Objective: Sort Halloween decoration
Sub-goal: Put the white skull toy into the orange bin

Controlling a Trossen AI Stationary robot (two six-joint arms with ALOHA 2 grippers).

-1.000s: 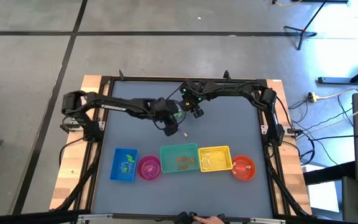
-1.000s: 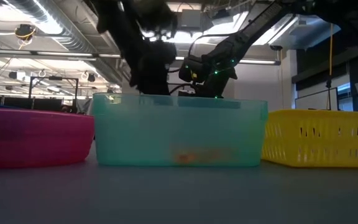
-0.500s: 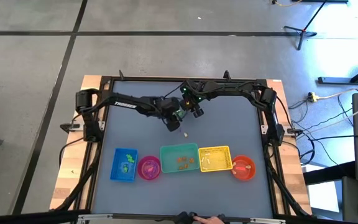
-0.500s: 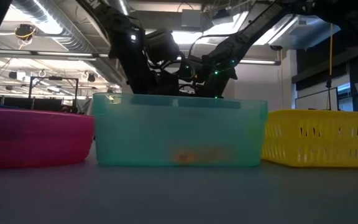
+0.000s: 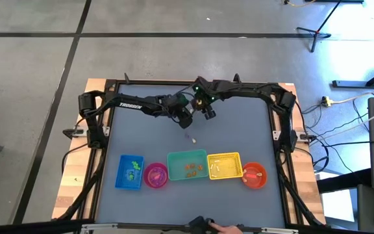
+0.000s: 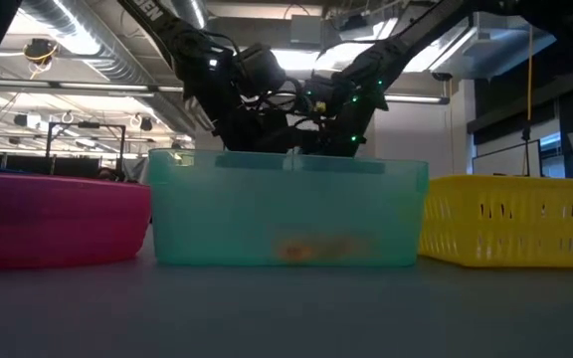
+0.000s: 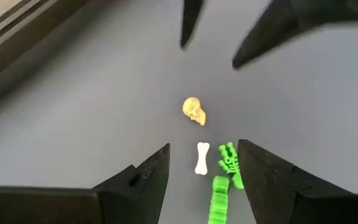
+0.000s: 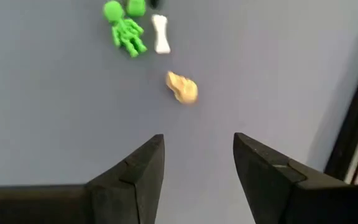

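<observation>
Both arms are showing as matte black, jointed links with black cables trailing along them; the left arm (image 5: 132, 104) is carrying white TROSSEN lettering on its long link. Small green lights are glowing on the right arm (image 5: 239, 91) near its wrist. The fingers (image 7: 135, 180) are appearing as dark, wedge-shaped blades tapering toward blunt tips

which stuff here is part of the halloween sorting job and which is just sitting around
Part of the job:
- tan skull
- white bone
- green skeleton
- left gripper, open over them
- right gripper, open nearby
- blue, pink, teal, yellow and orange containers

Just there:
- table frame
- floor cables
</observation>
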